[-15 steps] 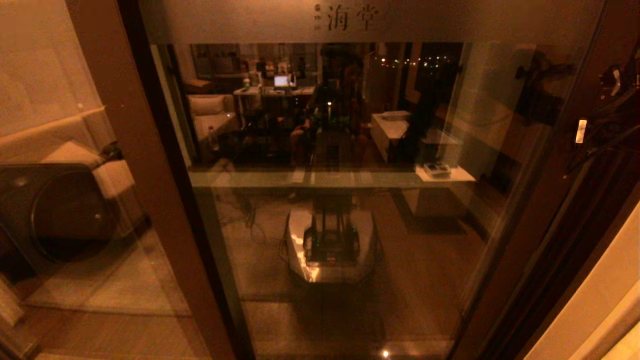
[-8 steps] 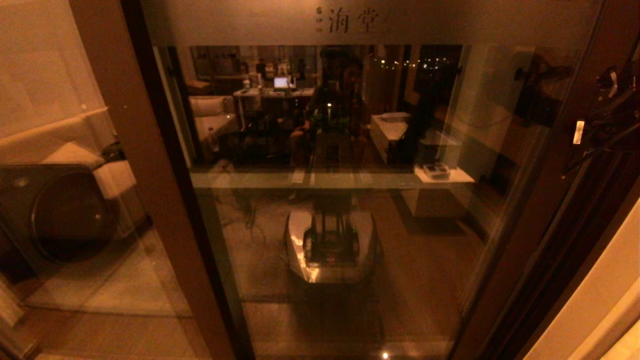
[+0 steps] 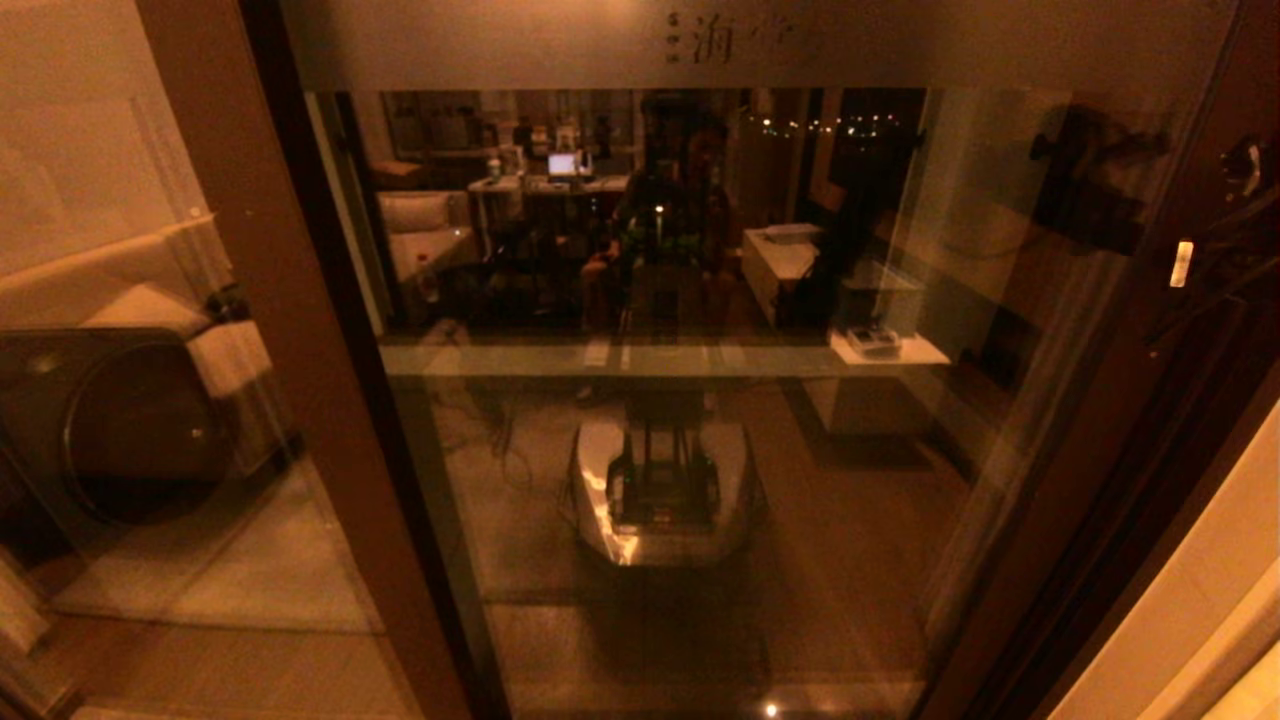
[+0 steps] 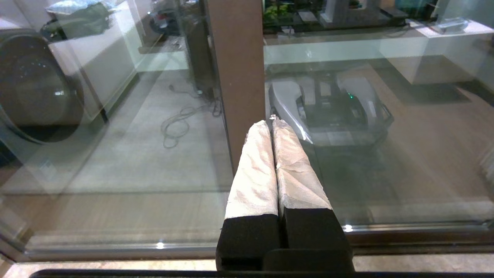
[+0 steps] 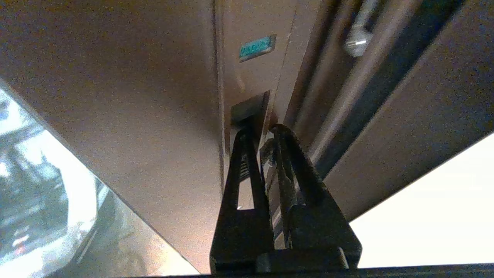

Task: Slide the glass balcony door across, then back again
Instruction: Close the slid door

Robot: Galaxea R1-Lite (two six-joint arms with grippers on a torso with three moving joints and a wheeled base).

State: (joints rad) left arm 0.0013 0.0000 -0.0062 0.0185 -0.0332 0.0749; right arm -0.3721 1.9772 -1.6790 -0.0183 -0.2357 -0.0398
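The glass balcony door (image 3: 700, 450) fills the head view, with a frosted top band (image 3: 900, 45) bearing characters and a brown right stile (image 3: 1130, 330). My right gripper (image 5: 261, 130) is at that stile's recessed lock plate (image 5: 249, 110). One finger reaches into the recess and the other lies on the stile's edge, so the jaws stand nearly together on the lip. A teal label (image 5: 251, 48) sits beyond it. My right arm (image 3: 1235, 250) is a dark shape at the far right. My left gripper (image 4: 272, 123) is shut and empty, hanging low in front of the brown post (image 4: 237, 77).
A fixed glass panel and brown post (image 3: 300, 350) stand on the left, with a dark round-fronted washing machine (image 3: 120, 430) behind the glass. A pale wall (image 3: 1200, 620) borders the door frame at the lower right. My own base is reflected in the glass (image 3: 660, 490).
The door has slid to the right: the characters on the frosted band and the pale label on the stile both sit further right than before. My right arm moved with it.
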